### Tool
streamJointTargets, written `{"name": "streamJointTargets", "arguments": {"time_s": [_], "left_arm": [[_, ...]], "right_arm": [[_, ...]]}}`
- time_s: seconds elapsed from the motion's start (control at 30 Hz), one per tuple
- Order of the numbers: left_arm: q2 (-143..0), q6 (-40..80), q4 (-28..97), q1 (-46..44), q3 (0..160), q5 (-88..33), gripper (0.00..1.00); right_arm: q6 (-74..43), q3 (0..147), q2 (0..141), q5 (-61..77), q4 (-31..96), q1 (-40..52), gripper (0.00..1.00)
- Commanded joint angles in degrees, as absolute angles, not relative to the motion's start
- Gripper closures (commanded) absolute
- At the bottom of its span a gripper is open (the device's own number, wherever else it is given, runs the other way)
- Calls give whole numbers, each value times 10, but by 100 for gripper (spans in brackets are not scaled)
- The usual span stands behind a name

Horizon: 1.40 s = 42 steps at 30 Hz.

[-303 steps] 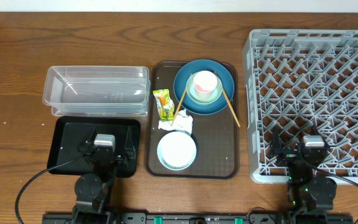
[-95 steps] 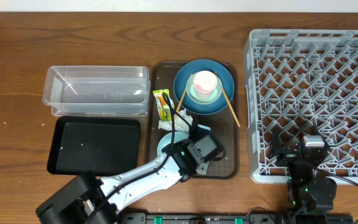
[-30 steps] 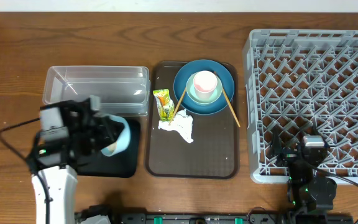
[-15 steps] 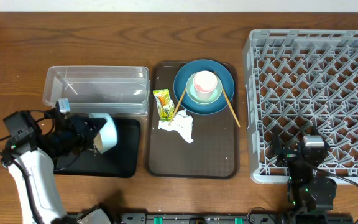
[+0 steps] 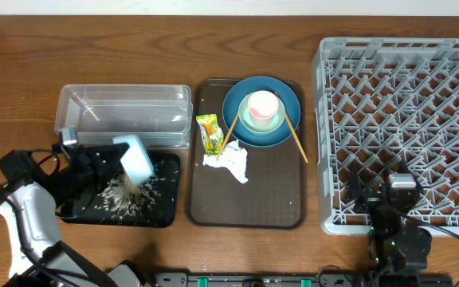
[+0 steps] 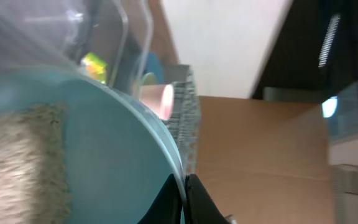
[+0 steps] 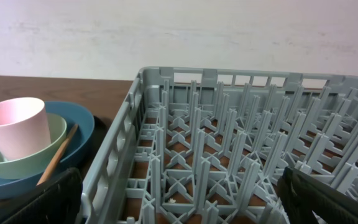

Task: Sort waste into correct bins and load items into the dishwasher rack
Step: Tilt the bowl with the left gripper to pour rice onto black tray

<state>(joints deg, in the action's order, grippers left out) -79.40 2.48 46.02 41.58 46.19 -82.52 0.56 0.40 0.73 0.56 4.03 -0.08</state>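
- My left gripper pinches the rim of the small pale blue bowl, its 2 fingers pressed onto it; I judge the steep tilt is there to dump the contents.
- The rice streams from the bowl onto the black tray; grains scatter toward its edges, so spill over the low rim is my worry.
- The clear tub sits just behind, touching or nearly so; little room to swing the bowl back.
- On the brown serving tray lie the wrapper and napkin; the front half is bare.
- The pink cup nests in the mint bowl on the blue plate; 2 chopsticks lean on the plate's rim.
- The rack holds nothing yet; my right gripper hangs spread over its front edge.
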Motion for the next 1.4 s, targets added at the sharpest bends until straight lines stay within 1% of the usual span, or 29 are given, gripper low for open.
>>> {"name": "streamJointTargets", "arguments": {"time_s": [0.0, 0.3, 0.73, 0.87, 0.97, 1.03, 1.13, 1.23, 1.3, 1.37], "left_arm": [[-794, 11, 460, 440, 463, -902, 94], [-794, 13, 476, 498, 463, -901, 94], [-793, -19, 523, 478, 463, -901, 94], [-794, -18, 503, 477, 463, -901, 93], [-790, -26, 553, 475, 463, -901, 92], [-788, -41, 540, 475, 463, -901, 92], [-789, -27, 554, 474, 463, -901, 93], [-789, -27, 539, 474, 463, -901, 92], [-789, -26, 560, 474, 463, -901, 92], [-789, -32, 543, 474, 463, -901, 92]], "right_arm": [[-2, 3, 6, 4, 43, 8, 1], [-2, 3, 6, 4, 43, 8, 1], [-2, 3, 6, 4, 43, 8, 1], [-2, 3, 6, 4, 43, 8, 1], [-2, 3, 6, 4, 43, 8, 1], [-2, 3, 6, 4, 43, 8, 1], [-2, 3, 6, 4, 43, 8, 1], [-2, 3, 6, 4, 43, 8, 1], [-2, 3, 6, 4, 43, 8, 1], [-2, 3, 6, 4, 43, 8, 1]]}}
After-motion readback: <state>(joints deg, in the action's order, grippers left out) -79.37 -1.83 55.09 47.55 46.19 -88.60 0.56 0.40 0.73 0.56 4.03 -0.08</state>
